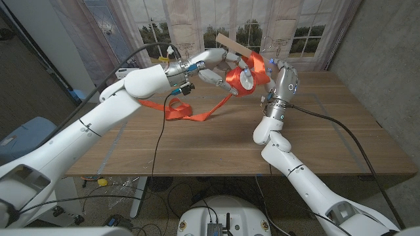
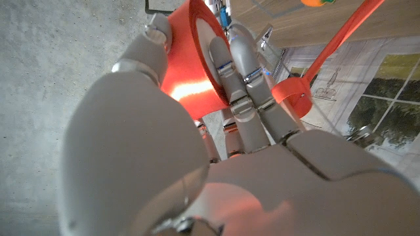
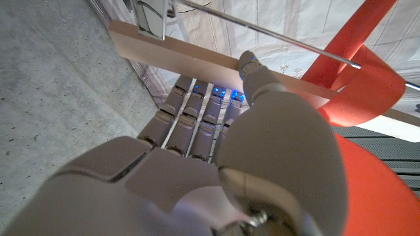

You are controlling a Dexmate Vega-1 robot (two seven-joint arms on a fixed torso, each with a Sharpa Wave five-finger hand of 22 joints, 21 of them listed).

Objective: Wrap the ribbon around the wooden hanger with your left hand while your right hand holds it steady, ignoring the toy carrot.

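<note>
Ribbon (image 1: 190, 111) roll gripped by left hand (image 1: 213, 69), right hand (image 1: 283, 78) apparently holding wooden hanger (image 1: 231, 46) aloft

Quick count from where I'm standing: one wooden table (image 1: 341, 131). One wooden hanger (image 1: 231, 46), held up in the air above it. One orange-red ribbon roll (image 1: 241, 80), with one long ribbon tail (image 1: 197, 113) trailing off it down onto the tabletop, so I'd call that a single ribbon. Two robot hands up there: one left hand (image 1: 213, 69) and one right hand (image 1: 283, 78). One toy carrot (image 2: 315, 2), just a sliver of orange in the left wrist view, hard to make out more. Two white arms, one per side.
</note>
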